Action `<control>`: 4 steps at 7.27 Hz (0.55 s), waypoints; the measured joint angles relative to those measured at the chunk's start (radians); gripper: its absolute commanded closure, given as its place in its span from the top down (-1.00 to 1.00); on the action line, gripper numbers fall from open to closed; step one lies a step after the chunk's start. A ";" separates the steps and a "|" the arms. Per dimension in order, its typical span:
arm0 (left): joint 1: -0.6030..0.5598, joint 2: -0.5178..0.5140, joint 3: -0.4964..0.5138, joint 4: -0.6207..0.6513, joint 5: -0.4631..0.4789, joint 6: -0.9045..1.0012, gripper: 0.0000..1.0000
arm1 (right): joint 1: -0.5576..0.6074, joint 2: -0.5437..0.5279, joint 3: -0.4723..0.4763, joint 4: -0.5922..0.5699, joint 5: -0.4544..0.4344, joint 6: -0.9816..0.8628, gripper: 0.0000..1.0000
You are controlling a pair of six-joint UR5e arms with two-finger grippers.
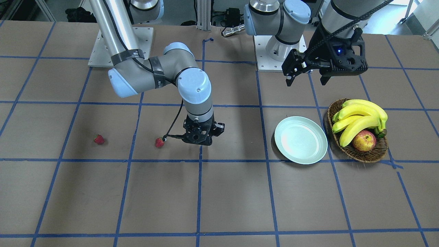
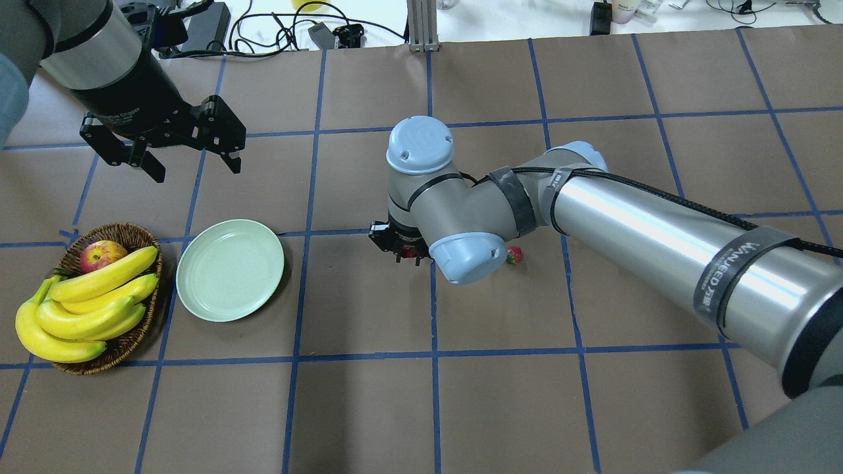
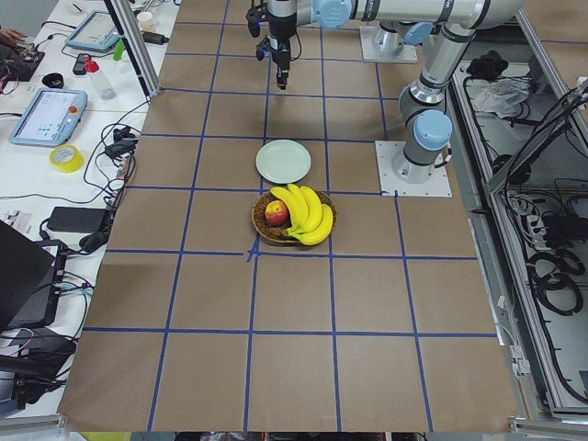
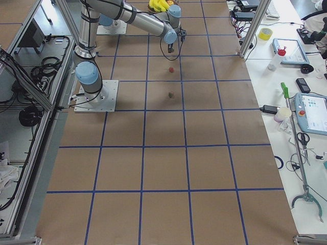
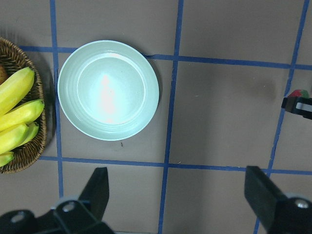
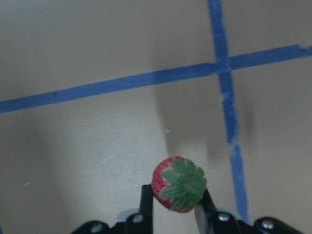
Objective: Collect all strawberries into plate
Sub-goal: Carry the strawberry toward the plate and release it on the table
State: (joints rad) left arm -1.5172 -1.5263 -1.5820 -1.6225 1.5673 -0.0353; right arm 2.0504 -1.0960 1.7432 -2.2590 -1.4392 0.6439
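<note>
On the brown counter (image 1: pixel 236 206) gridded with blue tape (image 1: pixel 199 192), the front view shows two loose strawberries (image 1: pixel 99 139) (image 1: pixel 159 142) well apart from the plate (image 1: pixel 300 140), while the right wrist view plainly shows the right fingers (image 6: pixel 146 204) pinching a third strawberry (image 6: pixel 178 184); the left fingers (image 5: pixel 99 189) hang spread wide.

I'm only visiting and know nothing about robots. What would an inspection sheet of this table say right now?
Surface: brown paper table with a blue tape grid.
Job's things: held strawberry sits in the right gripper; two loose strawberries lie on the table; the plate is empty.
Clutter: a basket with bananas and an apple, beside the plate.
Grippers: right gripper fingers shut on the held strawberry; left gripper open, holding nothing, above the table near the plate.
Cables: a black cable hangs down to the right gripper.
Surroundings: desks with tablets and a tape roll.
</note>
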 measured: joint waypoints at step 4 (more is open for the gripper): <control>-0.001 0.003 -0.009 0.002 0.021 -0.001 1.00 | 0.102 0.058 -0.041 -0.068 0.007 0.075 0.99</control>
State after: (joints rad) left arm -1.5184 -1.5237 -1.5914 -1.6209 1.5881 -0.0366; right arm 2.1525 -1.0378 1.7019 -2.3269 -1.4322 0.7193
